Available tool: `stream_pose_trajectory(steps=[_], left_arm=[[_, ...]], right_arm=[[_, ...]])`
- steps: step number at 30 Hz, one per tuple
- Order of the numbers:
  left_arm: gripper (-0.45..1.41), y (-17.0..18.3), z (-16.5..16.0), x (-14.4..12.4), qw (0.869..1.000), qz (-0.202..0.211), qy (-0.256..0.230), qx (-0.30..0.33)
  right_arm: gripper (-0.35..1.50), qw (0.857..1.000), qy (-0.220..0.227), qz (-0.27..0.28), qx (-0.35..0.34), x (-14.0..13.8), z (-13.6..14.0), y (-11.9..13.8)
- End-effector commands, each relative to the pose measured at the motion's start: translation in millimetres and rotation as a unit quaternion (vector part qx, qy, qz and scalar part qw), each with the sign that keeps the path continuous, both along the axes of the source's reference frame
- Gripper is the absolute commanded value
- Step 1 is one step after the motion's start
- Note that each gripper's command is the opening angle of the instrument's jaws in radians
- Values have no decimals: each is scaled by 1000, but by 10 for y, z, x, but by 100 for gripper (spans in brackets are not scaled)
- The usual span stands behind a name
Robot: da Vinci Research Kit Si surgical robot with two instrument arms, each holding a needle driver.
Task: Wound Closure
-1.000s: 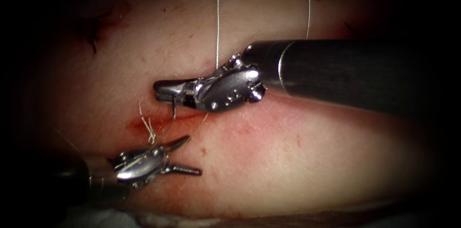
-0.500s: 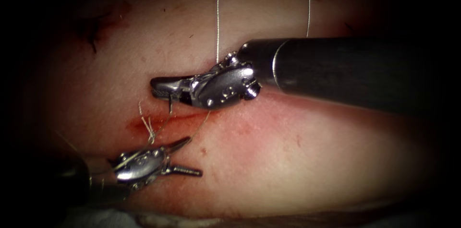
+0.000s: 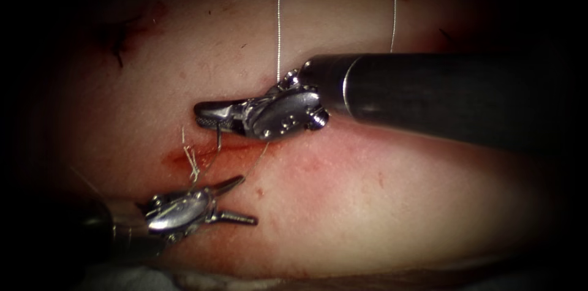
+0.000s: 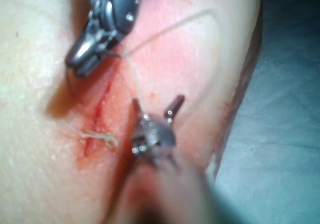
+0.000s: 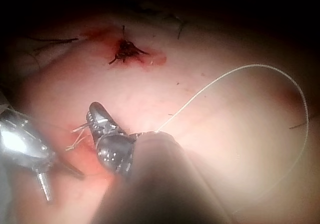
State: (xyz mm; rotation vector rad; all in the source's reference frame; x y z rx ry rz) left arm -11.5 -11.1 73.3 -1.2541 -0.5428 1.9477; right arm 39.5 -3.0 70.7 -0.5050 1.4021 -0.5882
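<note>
The right tool (image 3: 208, 117) lies across the tissue (image 3: 367, 205) just above the cut (image 3: 211, 153), and its jaws are shut on the needle (image 3: 218, 138). Part of the needle sticks down from them toward the cut. Thread rises behind its wrist in a tall loop, and one strand (image 3: 260, 156) runs under the tool toward the left tool. The left tool (image 3: 240, 199) sits just below the cut, jaws spread apart and holding nothing. The left wrist view shows its fingertips (image 4: 176, 103) apart, with the thread (image 4: 131, 77) touching one jaw. The right tool (image 5: 100, 121) also shows in its own wrist view.
Pale cut ends of thread (image 3: 190, 161) stick out of the cut's left end amid red fluid (image 3: 177, 157). An older dark stitch (image 3: 119, 37) with red fluid lies at the upper left. The tissue's edge and a pale drape (image 4: 280, 134) lie below the left tool.
The right tool's wrist has shifted slightly left and its shaft a little lower. The part of the needle under its jaws looks shorter. The left tool has stayed put with its jaws apart.
</note>
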Motion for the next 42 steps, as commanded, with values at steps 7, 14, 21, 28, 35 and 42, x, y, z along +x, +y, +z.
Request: stream_pose_trajectory(steps=[7,14,21,28,35,42], left_arm=[[69,-8,6,-3,1000,3,1,3],[66,-11,4,-2,1000,7,2,4],[58,-16,5,-3,1000,17,4,13],[58,-24,7,-2,999,29,7,23],[58,-29,11,-6,999,34,9,25],[58,-28,12,-9,999,35,8,25]], right_arm=[[-35,995,-22,-57,-84,10,-1,-37],[-35,992,-7,-73,-98,-2,3,-82],[-35,991,2,-84,-101,-4,-5,-103],[-35,989,9,-90,-113,-3,-5,-104],[-35,985,14,-75,-157,-2,-41,-77],[-35,979,27,-76,-186,14,-79,-76]])
